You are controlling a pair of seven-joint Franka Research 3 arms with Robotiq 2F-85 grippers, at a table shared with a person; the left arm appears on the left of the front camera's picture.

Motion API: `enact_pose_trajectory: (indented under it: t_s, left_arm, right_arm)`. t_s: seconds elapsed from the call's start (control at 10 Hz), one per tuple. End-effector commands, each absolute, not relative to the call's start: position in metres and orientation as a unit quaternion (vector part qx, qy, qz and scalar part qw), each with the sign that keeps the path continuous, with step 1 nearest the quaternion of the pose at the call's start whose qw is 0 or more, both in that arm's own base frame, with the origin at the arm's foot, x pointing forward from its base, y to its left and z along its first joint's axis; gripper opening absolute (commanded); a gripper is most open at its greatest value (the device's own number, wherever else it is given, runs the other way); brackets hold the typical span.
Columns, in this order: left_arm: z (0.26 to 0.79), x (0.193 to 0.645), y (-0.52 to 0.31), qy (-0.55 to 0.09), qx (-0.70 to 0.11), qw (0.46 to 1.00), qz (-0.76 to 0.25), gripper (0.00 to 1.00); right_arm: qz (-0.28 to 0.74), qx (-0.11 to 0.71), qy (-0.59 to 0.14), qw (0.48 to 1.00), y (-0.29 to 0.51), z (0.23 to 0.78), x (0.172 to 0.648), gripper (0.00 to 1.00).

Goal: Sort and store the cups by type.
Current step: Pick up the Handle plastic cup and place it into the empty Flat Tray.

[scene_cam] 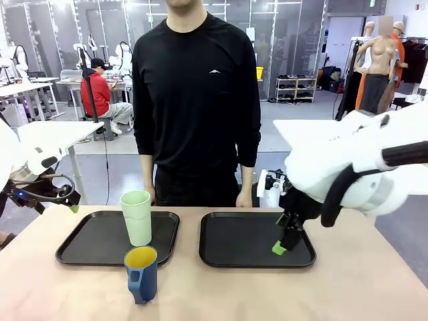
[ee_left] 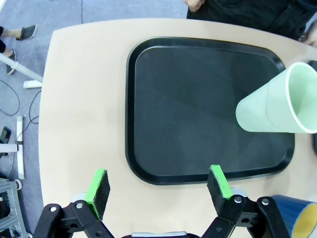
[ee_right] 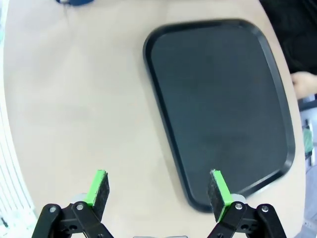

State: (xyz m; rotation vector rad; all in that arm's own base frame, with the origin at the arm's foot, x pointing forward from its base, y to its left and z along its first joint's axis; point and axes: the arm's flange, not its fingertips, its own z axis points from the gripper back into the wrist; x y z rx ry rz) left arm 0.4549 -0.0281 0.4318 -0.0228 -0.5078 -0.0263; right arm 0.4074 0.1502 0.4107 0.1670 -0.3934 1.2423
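Two black trays lie side by side on the pale wooden surface (scene_cam: pixel 221 297), the left tray (scene_cam: pixel 93 237) and the right tray (scene_cam: pixel 244 241) with a narrow strip of wood between them. The pale mint-green tumbler (scene_cam: pixel 136 217) stands upright on the left tray, toward its right half, mouth up. The dark blue mug (scene_cam: pixel 141 274), yellow inside, stands on the bare surface just in front of that tray's near rim, close to the tumbler but not touching it, its handle turned toward the robot's side. The left tool (ee_left: pixel 158 186) hangs above the left tray's rim with its green pads (ee_left: pixel 98 191) spread wide and nothing between them; the tumbler and a corner of the mug lie off to one side in its wrist view. The right tool (ee_right: pixel 158 187) is likewise wide apart and empty. From the front it appears over the near right part of the right tray; it is well above the tray, not touching it. A person (scene_cam: pixel 197 100) in a black top stands at the far edge, hands down by the surface.
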Motion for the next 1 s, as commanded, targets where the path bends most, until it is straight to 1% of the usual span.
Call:
enact_pose_trajectory:
  t_s: [0.0, 0.2, 0.4, 0.5, 0.9]
  left_arm:
    - [0.4324, 0.4555, -0.0275, -0.252, -0.012, 0.968, -0.013, 1.0]
    - [0.4324, 0.4555, -0.0275, -0.252, -0.012, 0.968, -0.013, 1.0]
    - [0.4324, 0.4555, -0.0275, -0.252, -0.012, 0.968, -0.013, 1.0]
    - [0.4324, 0.4555, -0.0275, -0.252, -0.012, 0.968, -0.013, 1.0]
    - [0.4324, 0.4555, -0.0275, -0.252, -0.012, 0.968, -0.013, 1.0]
  right_arm:
    - [0.586, 0.07, -0.158, 0.792, 0.1517, 0.4283, 0.4017, 1.0]
    - [0.595, 0.064, -0.135, 0.79, 0.153, 0.4297, 0.4002, 1.0]
    - [0.593, 0.069, -0.141, 0.79, 0.1602, 0.4235, 0.4068, 1.0]
    - [0.604, 0.065, -0.146, 0.781, 0.1502, 0.4262, 0.3983, 1.0]
    - [0.604, 0.065, -0.146, 0.781, 0.1502, 0.4262, 0.3983, 1.0]
